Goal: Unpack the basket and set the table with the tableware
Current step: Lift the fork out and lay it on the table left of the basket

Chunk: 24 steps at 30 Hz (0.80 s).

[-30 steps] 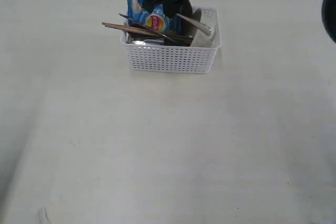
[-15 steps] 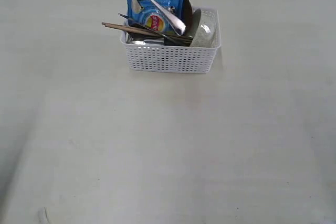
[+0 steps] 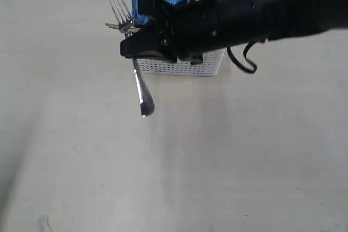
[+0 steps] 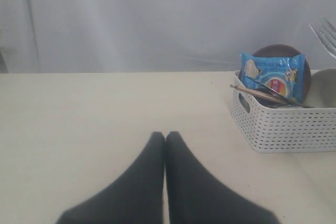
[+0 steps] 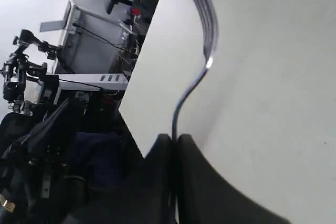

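Observation:
My right gripper [image 3: 132,45] is shut on the steel fork [image 3: 138,80], gripping it mid-shaft just in front of the left end of the white basket [image 3: 187,67]. The fork hangs above the table [image 3: 179,156], tines up and handle down. In the right wrist view the fork [image 5: 202,40] rises from between the closed fingers of the gripper [image 5: 173,139]. The basket [image 4: 283,127] still holds the chopsticks [image 4: 257,94], brown plate [image 4: 278,52], cream bowl [image 4: 323,85] and blue chips bag [image 4: 273,77]. My left gripper [image 4: 165,136] is shut and empty, well above the table, left of the basket.
The right arm [image 3: 261,9] stretches across from the right and covers most of the basket's top. A grey curtain [image 4: 157,19] backs the table. The table's far edge runs just behind the basket.
The right arm has lifted the fork out of the basket and swung forward and left with it. It now spans the exterior view, hiding most of the basket.

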Tool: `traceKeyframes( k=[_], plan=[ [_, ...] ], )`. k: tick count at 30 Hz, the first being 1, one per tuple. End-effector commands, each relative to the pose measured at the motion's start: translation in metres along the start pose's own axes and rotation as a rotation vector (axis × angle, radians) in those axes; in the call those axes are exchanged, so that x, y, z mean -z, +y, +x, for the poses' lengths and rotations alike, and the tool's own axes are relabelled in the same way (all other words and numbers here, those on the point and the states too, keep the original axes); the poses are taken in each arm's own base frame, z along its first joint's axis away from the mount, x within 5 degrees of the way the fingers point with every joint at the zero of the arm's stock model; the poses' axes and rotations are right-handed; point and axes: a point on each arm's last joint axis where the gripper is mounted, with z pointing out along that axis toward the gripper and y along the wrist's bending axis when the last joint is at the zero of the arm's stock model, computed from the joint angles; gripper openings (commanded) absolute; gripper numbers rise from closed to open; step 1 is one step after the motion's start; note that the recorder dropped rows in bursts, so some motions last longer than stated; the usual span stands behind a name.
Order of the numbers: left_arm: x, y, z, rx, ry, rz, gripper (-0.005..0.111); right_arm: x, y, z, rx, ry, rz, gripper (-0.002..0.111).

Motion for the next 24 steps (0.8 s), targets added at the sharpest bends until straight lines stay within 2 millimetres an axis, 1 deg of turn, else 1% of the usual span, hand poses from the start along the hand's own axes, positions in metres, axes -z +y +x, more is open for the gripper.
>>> traceKeyframes(
  k=[1, 4, 6, 8, 11, 16, 21, 24],
  plan=[
    [0.000, 0.000, 0.000, 0.004, -0.007, 0.002, 0.000, -0.024, -0.013, 0.023, -0.002, 0.003, 0.013, -0.001],
    [0.000, 0.000, 0.000, 0.004, -0.007, 0.002, 0.000, -0.046, -0.009, 0.033, 0.022, 0.048, 0.040, -0.001],
    [0.000, 0.000, 0.000, 0.004, -0.007, 0.002, 0.000, -0.057, -0.005, 0.034, 0.054, 0.050, 0.063, -0.001],
    [0.000, 0.000, 0.000, 0.004, -0.007, 0.002, 0.000, -0.066, -0.003, 0.031, 0.073, 0.043, 0.080, -0.001],
    [0.000, 0.000, 0.000, 0.004, -0.007, 0.002, 0.000, -0.074, -0.002, 0.020, 0.079, 0.016, 0.096, -0.001],
    [0.000, 0.000, 0.000, 0.004, -0.007, 0.002, 0.000, -0.086, -0.016, 0.006, 0.001, -0.034, 0.170, -0.001],
    [0.000, 0.000, 0.000, 0.004, -0.007, 0.002, 0.000, -0.103, -0.034, 0.005, -0.130, -0.036, 0.211, -0.001],
    [0.000, 0.000, 0.000, 0.004, -0.007, 0.002, 0.000, -0.113, -0.044, 0.009, -0.171, -0.028, 0.242, -0.001]
  ],
)
